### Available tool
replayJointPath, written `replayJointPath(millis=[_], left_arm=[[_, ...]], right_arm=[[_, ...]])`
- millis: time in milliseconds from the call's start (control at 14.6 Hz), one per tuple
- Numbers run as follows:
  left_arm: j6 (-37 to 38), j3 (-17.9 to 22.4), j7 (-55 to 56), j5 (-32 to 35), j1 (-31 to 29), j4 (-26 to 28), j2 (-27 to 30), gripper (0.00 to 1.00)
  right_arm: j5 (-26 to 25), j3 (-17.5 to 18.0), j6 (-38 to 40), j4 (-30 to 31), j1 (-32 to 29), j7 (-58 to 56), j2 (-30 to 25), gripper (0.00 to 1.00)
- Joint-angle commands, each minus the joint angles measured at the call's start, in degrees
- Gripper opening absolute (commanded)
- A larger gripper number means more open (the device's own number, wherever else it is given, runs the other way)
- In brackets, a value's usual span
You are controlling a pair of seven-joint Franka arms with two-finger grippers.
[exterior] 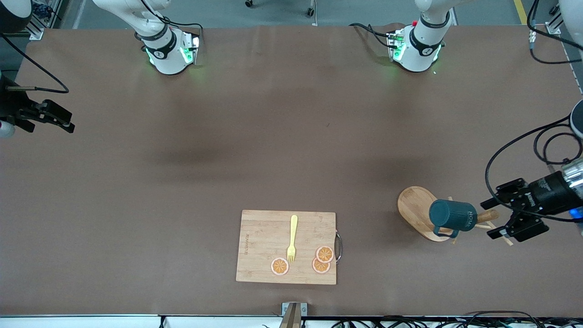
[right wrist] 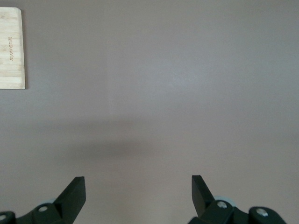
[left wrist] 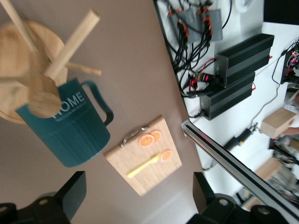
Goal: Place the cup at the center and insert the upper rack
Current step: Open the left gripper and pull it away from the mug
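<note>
The upper rack, a light wooden mug tree (exterior: 415,208), stands on its oval base toward the left arm's end of the table. The dark teal cup (exterior: 452,216) hangs on one of its pegs, white lettering showing. My left gripper (exterior: 490,219) is open and empty, beside the top of the rack's post and apart from it. In the left wrist view the cup (left wrist: 65,128) and the rack's post (left wrist: 41,91) lie ahead of the open left gripper (left wrist: 139,196). My right gripper (exterior: 70,123) waits open over the right arm's end of the table; its wrist view shows it open (right wrist: 138,191) above bare table.
A rectangular bamboo cutting board (exterior: 264,248) lies near the table's front edge, at mid-length. It carries a yellow fork (exterior: 292,238) and three orange slices (exterior: 324,254). The board also shows in the left wrist view (left wrist: 140,179) and the right wrist view (right wrist: 10,49).
</note>
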State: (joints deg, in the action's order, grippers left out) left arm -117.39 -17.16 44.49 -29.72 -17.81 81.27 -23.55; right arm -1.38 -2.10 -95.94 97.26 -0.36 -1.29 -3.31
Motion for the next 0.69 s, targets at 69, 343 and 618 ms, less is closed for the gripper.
replayJointPath(millis=[69,343,618], left_arm=[[3.7,-0.5,-5.1,11.4,0.3,1.5,6.9,1.00],[12.3,-0.4,-22.4,16.3,-0.1,1.7,10.7,1.00],[16.2,-0.4,-33.7,23.7,0.1,2.0,13.3,1.00]], right_arm=[[-1.0,0.1,-0.7,1.7,0.2,-0.3,-1.7,1.00],[-1.0,0.1,-0.7,1.7,0.2,-0.3,-1.7,1.00],[-1.0,0.1,-0.8,1.6,0.2,-0.3,-1.7,1.00]])
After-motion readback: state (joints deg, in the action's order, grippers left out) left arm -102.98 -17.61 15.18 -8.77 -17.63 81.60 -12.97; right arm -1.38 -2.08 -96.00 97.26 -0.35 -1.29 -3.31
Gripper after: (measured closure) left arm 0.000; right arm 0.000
